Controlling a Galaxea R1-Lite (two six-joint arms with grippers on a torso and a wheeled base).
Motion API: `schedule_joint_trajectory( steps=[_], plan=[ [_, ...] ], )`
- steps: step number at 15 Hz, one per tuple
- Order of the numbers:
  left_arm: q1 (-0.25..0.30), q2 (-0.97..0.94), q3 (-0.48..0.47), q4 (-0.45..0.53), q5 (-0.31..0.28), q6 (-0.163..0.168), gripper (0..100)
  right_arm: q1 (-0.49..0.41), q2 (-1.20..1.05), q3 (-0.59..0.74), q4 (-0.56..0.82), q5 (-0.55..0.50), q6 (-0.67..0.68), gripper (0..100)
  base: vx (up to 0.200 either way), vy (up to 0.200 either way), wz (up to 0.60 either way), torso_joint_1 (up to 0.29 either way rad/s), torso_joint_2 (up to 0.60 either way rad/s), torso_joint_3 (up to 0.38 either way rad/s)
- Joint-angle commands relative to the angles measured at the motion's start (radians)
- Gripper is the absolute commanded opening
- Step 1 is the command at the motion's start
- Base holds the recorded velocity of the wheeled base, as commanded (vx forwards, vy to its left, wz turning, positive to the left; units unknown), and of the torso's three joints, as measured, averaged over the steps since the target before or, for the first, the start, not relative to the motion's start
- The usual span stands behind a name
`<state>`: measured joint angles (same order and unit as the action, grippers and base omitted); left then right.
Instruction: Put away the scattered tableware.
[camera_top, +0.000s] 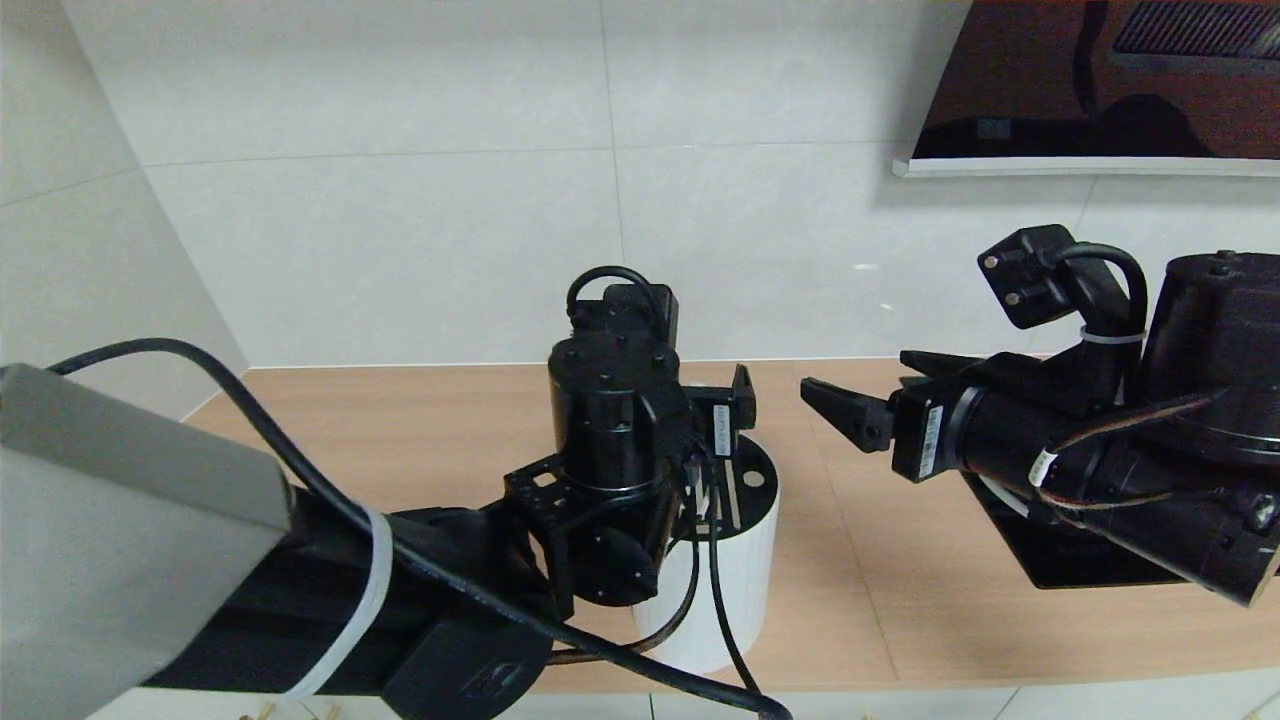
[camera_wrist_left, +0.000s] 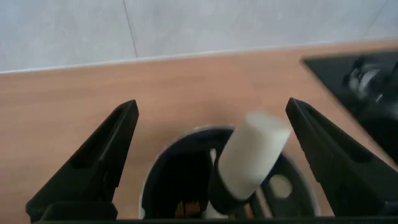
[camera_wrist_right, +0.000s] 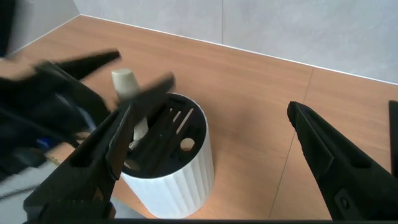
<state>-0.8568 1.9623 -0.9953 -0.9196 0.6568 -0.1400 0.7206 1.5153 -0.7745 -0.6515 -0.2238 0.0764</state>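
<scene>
Left gripper (camera_wrist_left: 211, 107) hangs wide open above the counter (camera_top: 450, 420), over the white holder (camera_top: 745, 570); right gripper (camera_wrist_right: 231, 94), also open, sits nearby. White-handled utensil (camera_wrist_left: 252, 155) stands inside holder, ungripped, so that pc looks stowed; whether more pcs remain, can't tell.

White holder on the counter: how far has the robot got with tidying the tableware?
Looks done: a white-handled utensil stands in the white holder, beside narrow empty slots. In hand: nothing; the left tool is open on either side of that handle, the right tool open and empty nearby. What is left cannot be judged from these views.
</scene>
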Motion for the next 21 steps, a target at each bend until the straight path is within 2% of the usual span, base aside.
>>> schedule_joint_trajectory(
  steps=[1,3,5,8,10,11,12,13,14,15,16,18,20,21],
  plan=[
    [0.005,-0.157,0.049,-0.025,-0.036,0.005,100,0.000,-0.014,-0.005,0.000,0.000,0.000,100,0.000,0.000,0.00,0.000,0.00,0.000],
    [0.045,-0.323,0.098,-0.024,-0.111,0.008,100,-0.001,-0.069,-0.002,-0.002,-0.014,-0.004,100,0.000,0.000,0.00,0.000,0.00,0.000],
    [0.160,-0.482,0.147,-0.022,-0.201,0.019,100,-0.035,-0.188,0.057,-0.004,-0.017,-0.018,100,0.000,0.000,0.00,0.000,0.00,0.000],
    [0.285,-0.711,0.282,0.015,-0.233,0.022,100,-0.069,-0.468,0.235,0.024,-0.011,-0.090,100,0.000,0.000,0.00,0.000,0.00,0.000],
    [0.291,-0.729,0.296,0.021,-0.233,0.022,100,-0.070,-0.486,0.248,0.029,-0.017,-0.090,100,0.000,0.000,0.00,0.000,0.00,0.000],
    [0.314,-0.991,0.466,0.130,-0.266,0.022,100,-0.222,-0.748,0.437,0.102,0.001,-0.090,100,0.000,0.000,0.00,0.000,0.00,0.000],
    [0.344,-1.097,0.511,0.215,-0.296,0.022,100,-0.277,-0.839,0.489,0.133,0.012,-0.086,100,0.000,0.000,0.00,0.000,0.00,0.000],
    [0.371,-1.165,0.531,0.280,-0.319,0.022,100,-0.306,-0.896,0.509,0.153,0.012,-0.083,100,0.000,0.000,0.00,0.000,0.00,0.000],
    [0.412,-1.333,0.554,0.450,-0.379,0.022,100,-0.372,-1.026,0.529,0.222,0.012,-0.083,100,0.000,0.000,0.00,0.000,0.00,0.000],
    [0.429,-1.406,0.555,0.530,-0.402,0.020,100,-0.400,-1.077,0.527,0.257,0.012,-0.083,100,0.000,0.000,0.00,0.000,0.00,0.000],
    [0.501,-1.553,0.547,0.709,-0.453,0.022,100,-0.437,-1.184,0.518,0.335,0.011,-0.083,100,0.000,0.000,0.00,0.000,0.00,0.000],
    [0.596,-1.729,0.538,0.875,-0.534,0.022,100,-0.489,-1.336,0.506,0.457,0.012,-0.093,100,0.000,0.000,0.00,0.000,0.00,0.000],
    [0.653,-1.829,0.527,0.938,-0.579,0.022,100,-0.509,-1.417,0.481,0.558,0.011,-0.113,100,0.000,0.000,0.00,0.000,0.00,0.000],
    [0.653,-1.829,0.527,0.938,-0.579,0.022,100,-0.509,-1.417,0.481,0.558,0.011,-0.113,100,0.000,0.000,0.00,0.000,0.00,0.000]
  ],
)
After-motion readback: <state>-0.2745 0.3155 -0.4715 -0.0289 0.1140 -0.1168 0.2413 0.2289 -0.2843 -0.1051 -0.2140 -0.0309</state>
